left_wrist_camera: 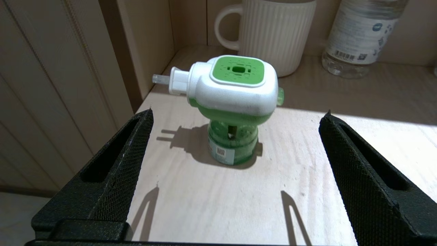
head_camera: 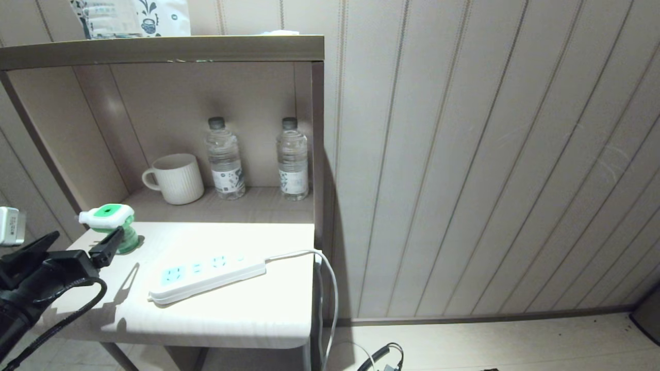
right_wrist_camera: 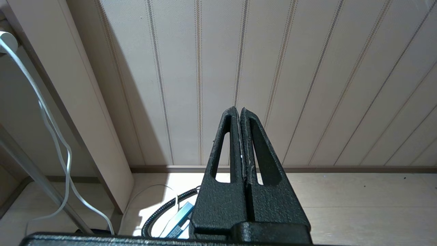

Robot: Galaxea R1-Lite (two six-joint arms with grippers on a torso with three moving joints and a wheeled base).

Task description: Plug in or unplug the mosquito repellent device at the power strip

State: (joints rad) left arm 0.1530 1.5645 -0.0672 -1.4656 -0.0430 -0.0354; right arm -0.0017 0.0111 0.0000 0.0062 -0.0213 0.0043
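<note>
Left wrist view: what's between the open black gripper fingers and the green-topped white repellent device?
Only bare, sunlit tabletop separates the left gripper from the device.

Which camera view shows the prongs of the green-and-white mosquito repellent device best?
The left wrist view: the white-headed, green-bottled mosquito repellent device stands close and centred between the open left gripper's fingers, its prongs sticking out sideways. The head view shows the device small, partly behind a finger, prongs barely readable. The right wrist view misses it.

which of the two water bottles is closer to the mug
The left water bottle, standing right beside the ribbed white mug. The other bottle stands farther right, against the shelf's side wall.
</note>
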